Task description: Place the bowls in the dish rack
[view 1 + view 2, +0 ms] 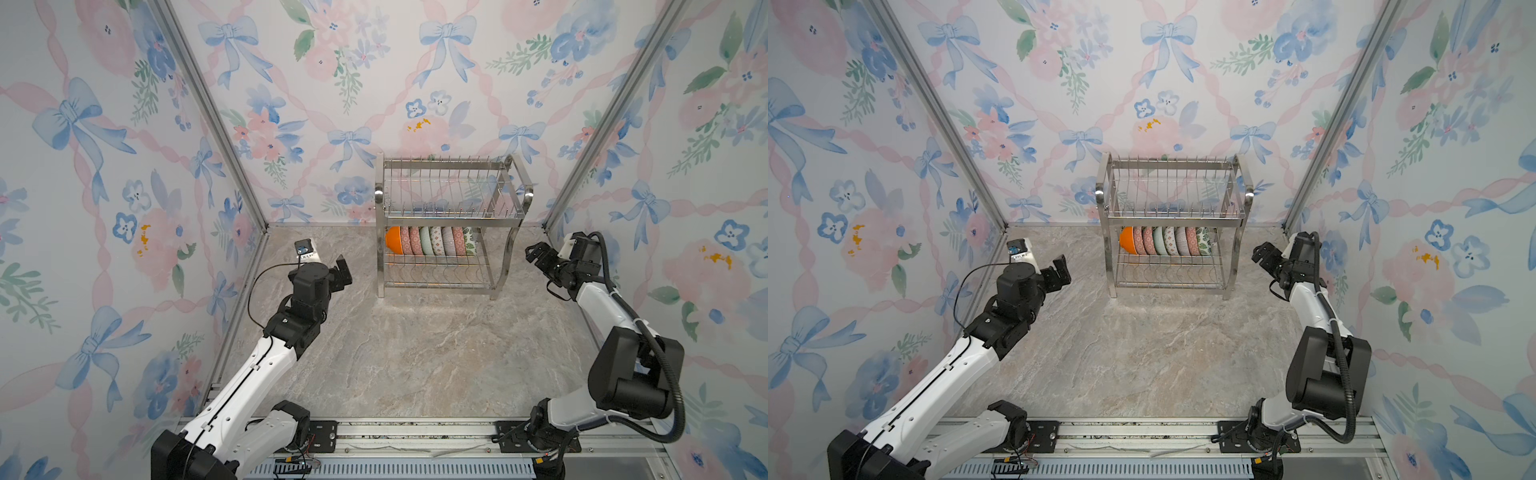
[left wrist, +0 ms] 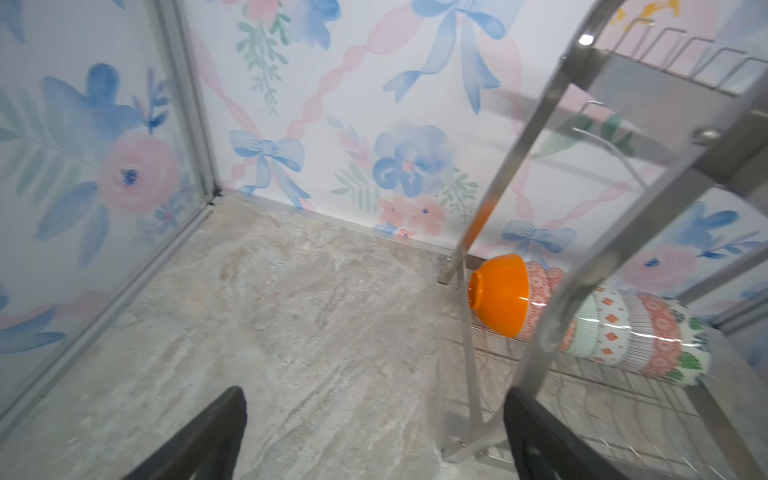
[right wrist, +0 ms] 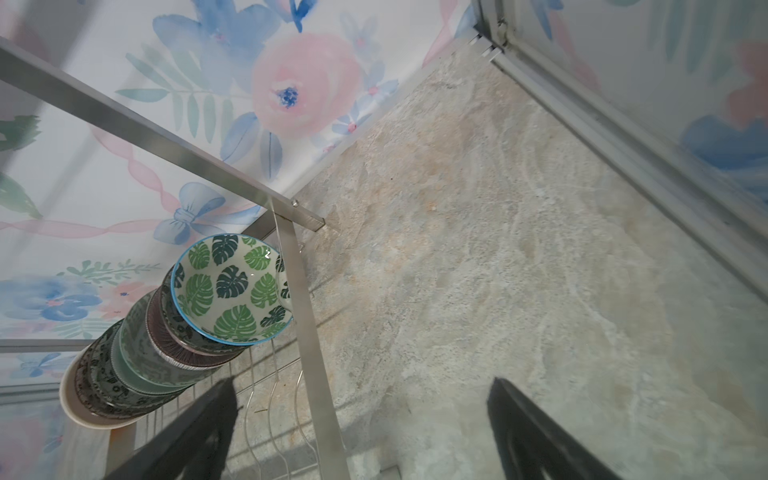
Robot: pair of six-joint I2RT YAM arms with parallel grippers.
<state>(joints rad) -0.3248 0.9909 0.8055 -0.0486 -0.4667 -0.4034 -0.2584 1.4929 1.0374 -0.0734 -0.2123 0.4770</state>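
The steel dish rack stands at the back of the floor in both top views. Several bowls stand on edge in a tight row on its lower tier. The orange bowl ends the row on the left, and a green-leaf bowl ends it on the right. My left gripper hovers left of the rack, open and empty. Off the rack's right side my right gripper is also open, with nothing between its fingers.
The rack's upper tier holds only upright prongs. Flowered walls close in the left, back and right. A metal rail carrying both arm bases runs along the front edge. Marbled floor lies in front of the rack.
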